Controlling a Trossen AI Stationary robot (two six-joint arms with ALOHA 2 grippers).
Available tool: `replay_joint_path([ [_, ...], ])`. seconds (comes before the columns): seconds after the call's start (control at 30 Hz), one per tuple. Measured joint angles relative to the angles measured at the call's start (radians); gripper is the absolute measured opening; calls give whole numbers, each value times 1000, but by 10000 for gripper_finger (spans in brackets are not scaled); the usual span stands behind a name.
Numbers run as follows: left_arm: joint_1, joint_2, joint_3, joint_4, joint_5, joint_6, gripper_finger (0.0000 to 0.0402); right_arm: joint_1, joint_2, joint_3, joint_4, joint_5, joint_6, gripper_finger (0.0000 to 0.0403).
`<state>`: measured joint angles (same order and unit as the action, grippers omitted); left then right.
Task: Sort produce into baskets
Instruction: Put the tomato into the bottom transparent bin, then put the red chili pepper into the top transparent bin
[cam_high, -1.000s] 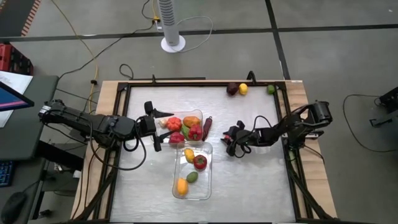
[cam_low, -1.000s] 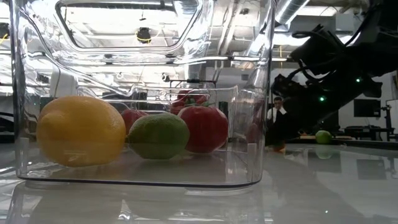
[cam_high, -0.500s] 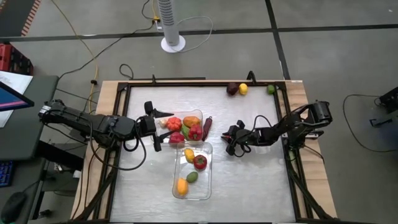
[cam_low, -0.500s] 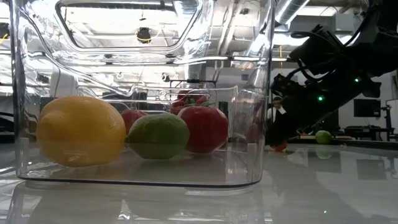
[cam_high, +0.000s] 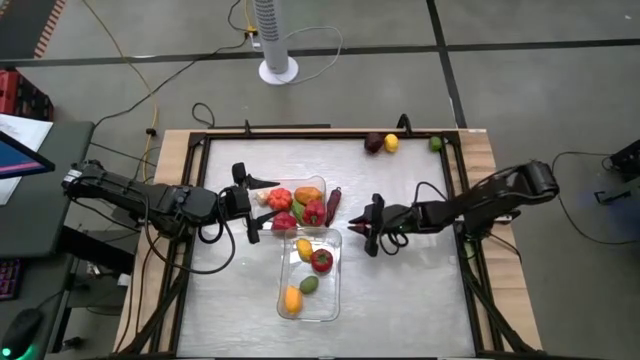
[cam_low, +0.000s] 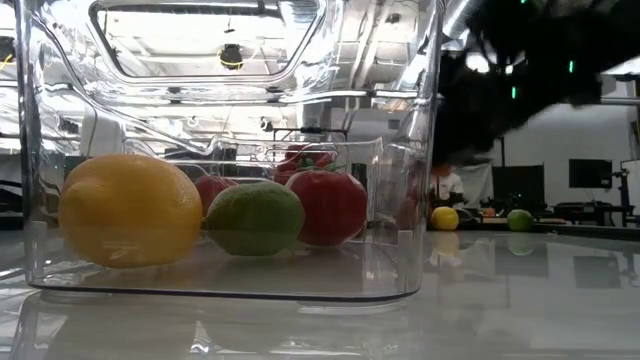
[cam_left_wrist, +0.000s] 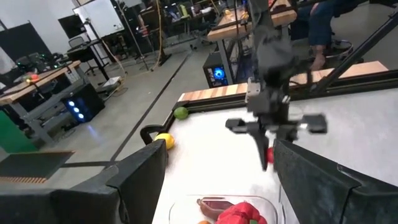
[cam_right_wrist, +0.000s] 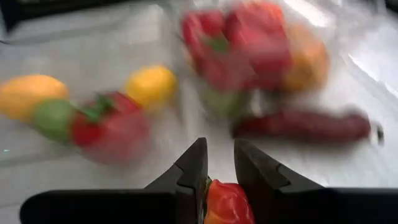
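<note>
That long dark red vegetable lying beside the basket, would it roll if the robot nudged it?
Probably sideways: the long dark red vegetable looks rounded and lies flat on the table. Its glossy skin may be slippery. It likely stays stiff, since it holds a straight shape.

Clear glossy plastic baskets (cam_high: 331, 243), smooth shiny produce (cam_low: 130, 209), glossy pale table (cam_high: 410, 285), light wooden border.

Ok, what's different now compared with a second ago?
The right gripper, shut on a small red-orange produce piece, has lifted off the table and shifted slightly toward the baskets, with the arm stretched out straighter. The left gripper waits, unmoved, beside the far basket. The near basket and the three pieces at the far edge lie as before.
</note>
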<state>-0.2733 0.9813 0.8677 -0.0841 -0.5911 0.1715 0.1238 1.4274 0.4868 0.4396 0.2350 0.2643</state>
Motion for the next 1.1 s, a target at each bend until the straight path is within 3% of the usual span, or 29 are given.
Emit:
replay_joint_path([
  [0.13,0,0,0,0,-3,5,280,54,-60,80,-64,2,-94,101],
  [0.3,0,0,0,1,-17,8,280,127,-42,153,29,1,-236,102],
  [0.5,0,0,0,6,-18,8,280,166,111,234,189,-5,-373,102],
  [0.67,0,0,0,9,-18,8,280,150,275,342,182,-12,-440,109],
  [0.83,0,0,0,4,-19,8,280,117,377,445,129,-60,-448,166],
  [1.1,0,0,0,1,-19,8,280,112,326,544,-164,-56,-393,288],
])
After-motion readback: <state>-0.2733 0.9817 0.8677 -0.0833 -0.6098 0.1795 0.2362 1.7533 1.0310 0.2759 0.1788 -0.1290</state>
